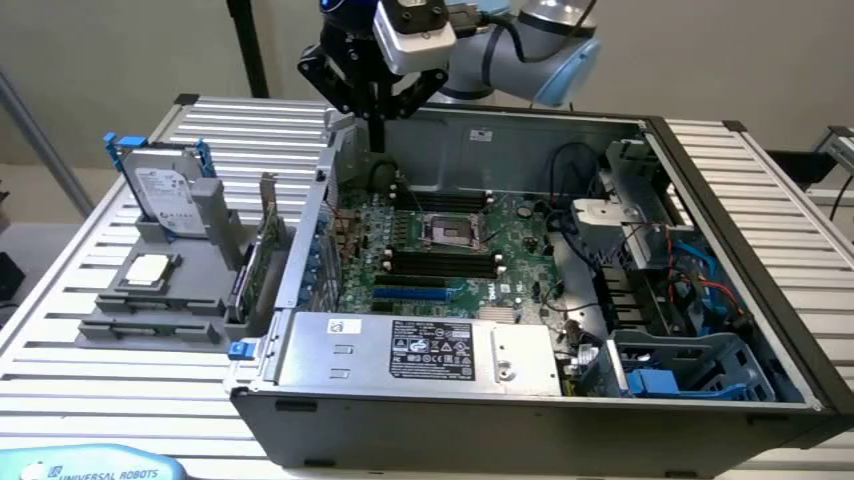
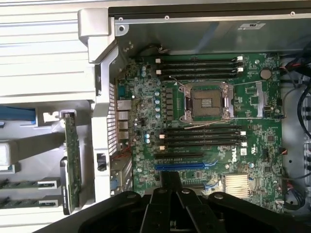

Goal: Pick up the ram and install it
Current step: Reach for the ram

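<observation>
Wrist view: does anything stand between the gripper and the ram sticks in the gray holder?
Sideways, yes: the gripper hangs above the motherboard, and the case's side wall and the upright expansion card stand between it and the ram sticks. Nothing covers the sticks from above.

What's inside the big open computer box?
Inside the computer box you can see a green motherboard with a processor socket and long black slots, a silver power supply and cables. Whatever lies beneath the power supply is covered.
</observation>
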